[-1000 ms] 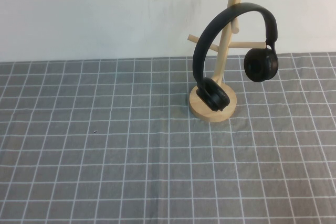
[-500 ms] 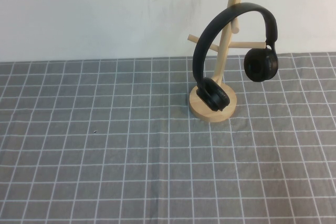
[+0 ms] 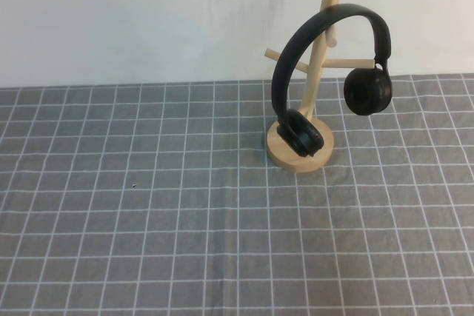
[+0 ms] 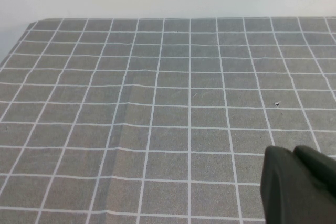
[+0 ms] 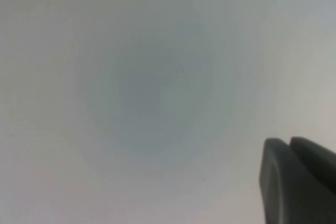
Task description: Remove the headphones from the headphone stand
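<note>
The black headphones [image 3: 318, 27] hang by their headband over the top of the light wooden headphone stand [image 3: 320, 64]. One ear cup [image 3: 301, 133] rests over the round base [image 3: 278, 152]. The other ear cup [image 3: 367, 92] hangs free to the right. Neither arm shows in the high view. My left gripper [image 4: 292, 156] is shut and empty above bare cloth, away from the stand. My right gripper [image 5: 290, 145] is shut and empty and faces a blank pale surface.
A grey cloth with a white grid [image 3: 185, 220] covers the table. A white wall [image 3: 148, 20] stands right behind the stand. The cloth has a low crease [image 4: 123, 129] in the left wrist view.
</note>
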{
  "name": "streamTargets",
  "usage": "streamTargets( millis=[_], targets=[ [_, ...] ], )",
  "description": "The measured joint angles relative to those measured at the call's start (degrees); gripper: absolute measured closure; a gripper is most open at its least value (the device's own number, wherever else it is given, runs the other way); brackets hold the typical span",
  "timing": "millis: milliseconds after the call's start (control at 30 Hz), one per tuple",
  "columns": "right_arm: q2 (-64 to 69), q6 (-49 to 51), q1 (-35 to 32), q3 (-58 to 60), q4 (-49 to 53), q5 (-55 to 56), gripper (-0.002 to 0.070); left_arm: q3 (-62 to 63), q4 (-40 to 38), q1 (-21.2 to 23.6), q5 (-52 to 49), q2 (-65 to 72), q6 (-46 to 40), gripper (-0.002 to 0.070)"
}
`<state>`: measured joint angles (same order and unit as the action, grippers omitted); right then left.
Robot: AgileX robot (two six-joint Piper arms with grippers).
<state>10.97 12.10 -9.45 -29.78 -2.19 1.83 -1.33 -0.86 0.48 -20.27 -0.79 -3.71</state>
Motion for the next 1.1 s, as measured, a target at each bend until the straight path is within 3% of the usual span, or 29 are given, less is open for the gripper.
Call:
streamTargets(
  millis=[100, 400, 700, 1100],
  targets=[
    [8.5, -1.1, 0.0, -6.2, 0.0, -11.6, 0.0682, 0.0, 0.0, 0.0, 0.0, 0.0, 0.0, 0.0679],
    [22.1, -5.4, 0.1, -7.7, -2.8, -18.1, 0.0682, 0.0, 0.0, 0.0, 0.0, 0.0, 0.0, 0.0679],
    [26.9, -5.6, 4.7, -7.6, -3.2, -13.7, 0.0682, 0.0, 0.0, 0.0, 0.0, 0.0, 0.0, 0.0679],
    [30.4, -8.7, 6.4, -7.6, -3.1, -16.0, 0.0682, 0.0, 0.0, 0.0, 0.0, 0.0, 0.0, 0.0679]
  ],
)
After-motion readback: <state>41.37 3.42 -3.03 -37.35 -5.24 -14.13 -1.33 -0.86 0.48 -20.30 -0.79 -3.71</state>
